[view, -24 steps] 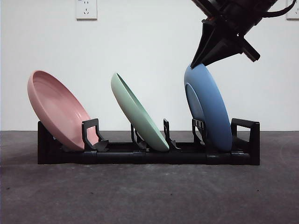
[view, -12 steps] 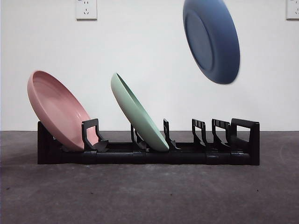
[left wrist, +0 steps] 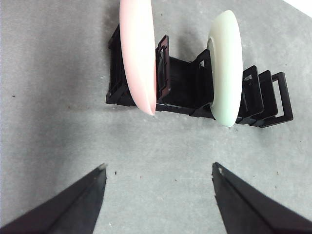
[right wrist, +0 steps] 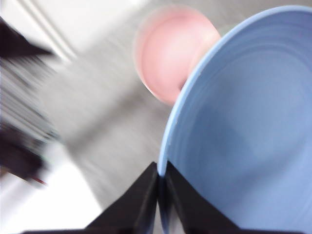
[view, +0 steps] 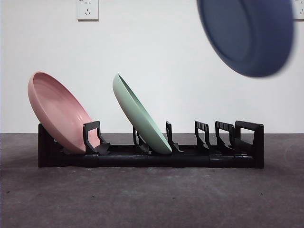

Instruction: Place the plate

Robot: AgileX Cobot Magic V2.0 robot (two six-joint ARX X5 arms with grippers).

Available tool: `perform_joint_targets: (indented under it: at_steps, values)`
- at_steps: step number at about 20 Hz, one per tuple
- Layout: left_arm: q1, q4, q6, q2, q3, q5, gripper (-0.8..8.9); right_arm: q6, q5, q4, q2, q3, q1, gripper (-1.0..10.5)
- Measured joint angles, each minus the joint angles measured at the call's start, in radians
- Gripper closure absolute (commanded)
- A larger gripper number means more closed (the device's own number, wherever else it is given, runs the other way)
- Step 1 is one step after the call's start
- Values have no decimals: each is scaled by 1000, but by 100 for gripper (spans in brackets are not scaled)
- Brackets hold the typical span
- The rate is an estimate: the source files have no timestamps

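- My right fingers (right wrist: 161, 178) pinch the rim of the blue plate (right wrist: 243, 131), one finger on each face of its edge; that wrist view is smeared with blur.
- In the front view the blue plate (view: 247, 35) hangs high in the air at the upper right, tilted, with its underside showing. It is well clear of the rack (view: 152, 154) and above the rack's right end.
- The black rack stands on the grey worktop (view: 152, 199) and runs from left to right.
- The pink plate (view: 59, 111) leans in the leftmost slot of the rack, tipped back to the left.
- The green plate (view: 140, 116) leans the same way in a slot near the middle.
- The slots at the right end of the rack (view: 228, 135) hold nothing.
- My left fingers (left wrist: 158, 183) are spread wide apart and grip nothing. They hover over bare worktop (left wrist: 161, 151), near the rack (left wrist: 195, 92) but apart from it.
- From the left wrist, the pink plate (left wrist: 139, 53) and the green plate (left wrist: 225, 66) show edge-on in their slots.
- On the wall behind, a white socket (view: 88, 8) sits above the pink plate.
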Motion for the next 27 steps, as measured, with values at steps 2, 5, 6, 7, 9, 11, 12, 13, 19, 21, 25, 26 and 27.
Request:
perform_joint_targets:
  at_steps: [2,5,6,7,9,11,12,13,19,21,25,26,27]
  values:
    - [0,0,0,0,0,0,469,-37,122,7,-83,-105,58,939]
    - [0,0,0,0,0,0,469,-108,230,6,-184,-224,159,939]
    - [0,0,0,0,0,0,469,-124,241,5,-200,-243,198,939]
    - [0,0,0,0,0,0,469,-138,256,0,-204,-250,251,939]
    - [0,0,0,0,0,0,469,-155,314,-4,-187,-250,361,939]
    - [0,0,0,0,0,0,469,-163,392,-4,-141,-250,476,939]
    - [0,0,0,0,0,0,469,-166,438,-3,-103,-250,542,939]
    - [0,0,0,0,0,0,469,-166,470,1,-61,-250,597,939]
    - [0,0,0,0,0,0,469,-166,533,109,198,-250,793,939]
    - [0,0,0,0,0,0,469,-166,561,121,281,-250,795,939]
    - [0,-1,6,0,0,0,469,-188,608,189,425,-250,790,939]
    - [0,-1,8,0,0,0,469,-198,610,219,453,-250,790,939]
    - [0,-1,13,0,0,0,469,-210,613,251,481,-250,789,939]
